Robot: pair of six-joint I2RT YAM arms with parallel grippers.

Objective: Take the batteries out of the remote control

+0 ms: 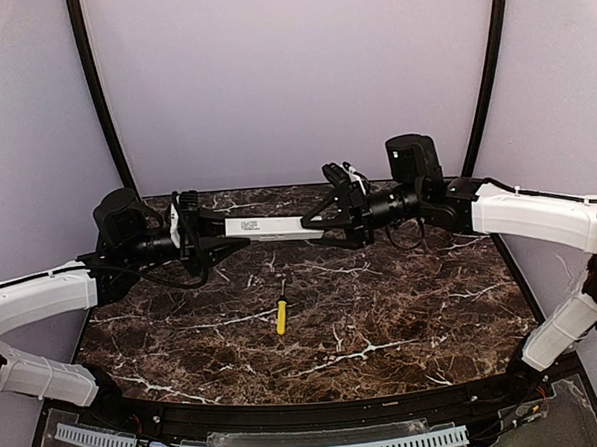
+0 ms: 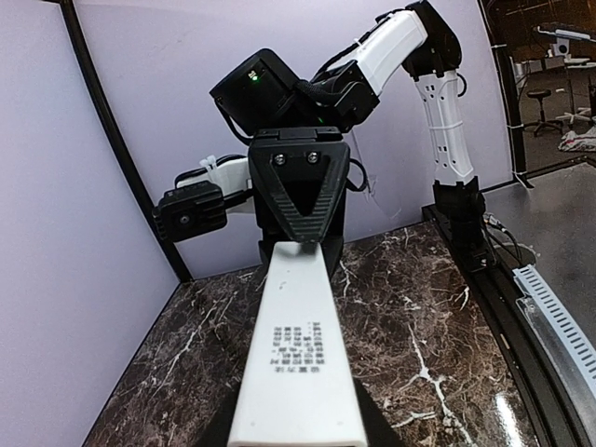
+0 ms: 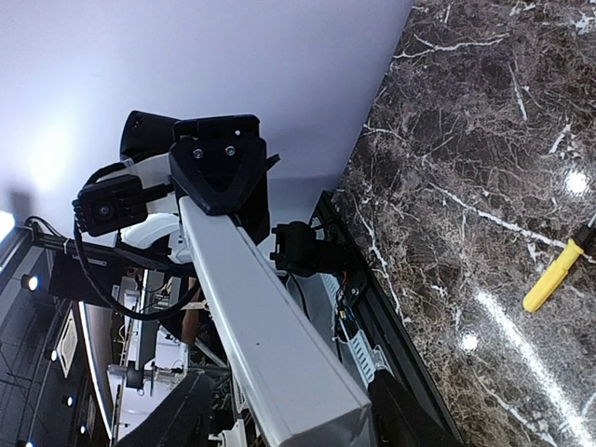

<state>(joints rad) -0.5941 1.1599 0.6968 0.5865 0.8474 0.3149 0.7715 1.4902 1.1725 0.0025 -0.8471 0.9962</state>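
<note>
Remote control (image 2: 300,372): white-grey bar, printed label facing the left wrist camera, held level in the air above the worktop (image 1: 403,308) and bridging the gap between the two arms.

Left end effector (image 1: 224,234): clamped on the bar's left end.

Right end effector (image 1: 318,220): clamped on the opposite end (its black triangular finger lies flat against the bar in the left wrist view).

Batteries: none in sight, so judged to be inside the bar. Whether the back cover is seated cannot be told.

Screwdriver (image 1: 281,313): yellow handle, lying on the worktop below the bar and nearer the bases, well apart from both arms.

Hazards, as judged:
- Two arms share one rigid bar, so any mismatch in their motion could twist it or drag it out of one grip.
- A one-sided release leaves the bar hanging from its end, so it may droop or drop onto the hard stone.
- A finger resting over the cover could pin it shut.
- If the cover opens in mid-air, the cells could fall out, roll and be lost off the edge.
</note>
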